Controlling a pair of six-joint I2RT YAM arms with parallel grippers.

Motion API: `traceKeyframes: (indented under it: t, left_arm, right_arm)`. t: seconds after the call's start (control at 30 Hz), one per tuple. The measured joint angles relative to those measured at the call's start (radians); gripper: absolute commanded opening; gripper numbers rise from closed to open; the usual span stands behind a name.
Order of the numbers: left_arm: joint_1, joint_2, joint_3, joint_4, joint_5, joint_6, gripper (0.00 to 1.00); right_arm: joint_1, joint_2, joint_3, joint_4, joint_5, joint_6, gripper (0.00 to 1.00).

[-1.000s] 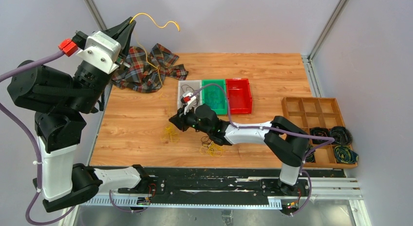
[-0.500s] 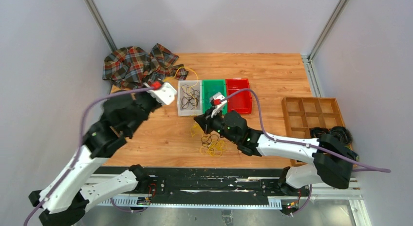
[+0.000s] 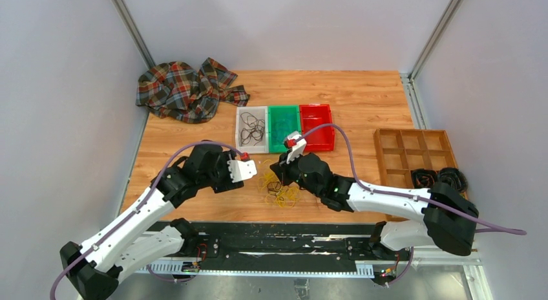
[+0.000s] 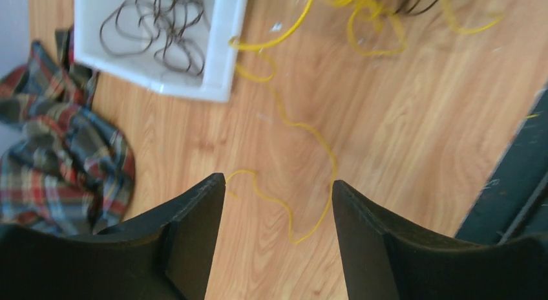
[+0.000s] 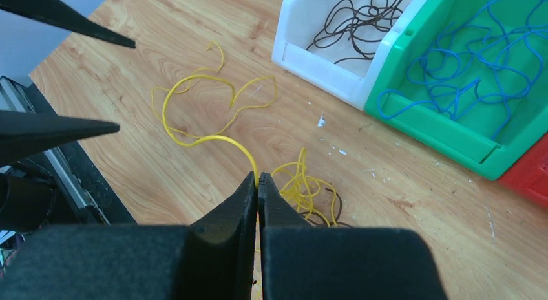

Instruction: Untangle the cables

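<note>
A tangle of yellow and black cables (image 3: 279, 191) lies on the wooden table near its front edge. My right gripper (image 5: 258, 177) is shut on one yellow cable (image 5: 194, 139), which curls leftward over the wood. The rest of the tangle (image 5: 304, 183) sits just right of those jaws. My left gripper (image 4: 279, 180) hovers open above the table, holding nothing. A loose yellow cable (image 4: 284, 122) lies on the wood between and beyond its fingers. In the top view the left gripper (image 3: 253, 169) faces the right gripper (image 3: 274, 175) across the tangle.
A white bin (image 3: 238, 128) holds black cables, a green bin (image 5: 452, 128) holds blue ones, and a red bin (image 3: 316, 127) stands beside them. A plaid cloth (image 3: 184, 90) lies at the back left. A wooden divider tray (image 3: 413, 151) with black coils sits at the right.
The left arm swung down from high at the back left to the table front and opened, letting go of its yellow cable. The right gripper closed and shifted right.
</note>
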Motion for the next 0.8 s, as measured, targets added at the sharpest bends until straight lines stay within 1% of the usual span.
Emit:
traceKeyframes:
  t: [0.17,0.27,0.37,0.5,0.57,0.63,0.7,0.77,0.8]
  left_arm:
    - [0.0,-0.034,0.008,0.011,0.179,0.042,0.74]
    - [0.0,-0.023,0.017,0.044,0.245,0.05,0.74]
    - [0.0,0.01,0.025,0.1,0.272,0.061,0.72]
    - [0.0,0.055,0.028,0.187,0.271,0.089,0.69]
    - [-0.001,0.063,0.032,0.206,0.272,0.115,0.66]
    - [-0.006,0.065,0.038,0.212,0.277,0.145,0.6]
    - [-0.02,0.066,0.044,0.212,0.289,0.171,0.49]
    - [-0.035,0.067,0.048,0.212,0.294,0.185,0.31]
    - [-0.042,0.068,0.05,0.213,0.295,0.19,0.24]
  right_arm:
    - [0.0,0.0,0.011,-0.019,-0.014,0.0,0.01]
    - [0.0,0.0,0.017,-0.016,-0.036,0.01,0.01]
    - [0.0,0.0,0.02,-0.014,-0.069,0.025,0.01]
    - [0.0,0.003,0.04,-0.012,-0.113,0.042,0.01]
    - [0.0,0.003,0.053,-0.01,-0.129,0.049,0.01]
    - [0.0,0.003,0.06,-0.006,-0.14,0.052,0.01]
    - [0.0,0.006,0.066,-0.006,-0.15,0.053,0.01]
    - [0.0,0.01,0.072,-0.006,-0.158,0.055,0.01]
    - [0.0,0.012,0.074,-0.006,-0.162,0.056,0.01]
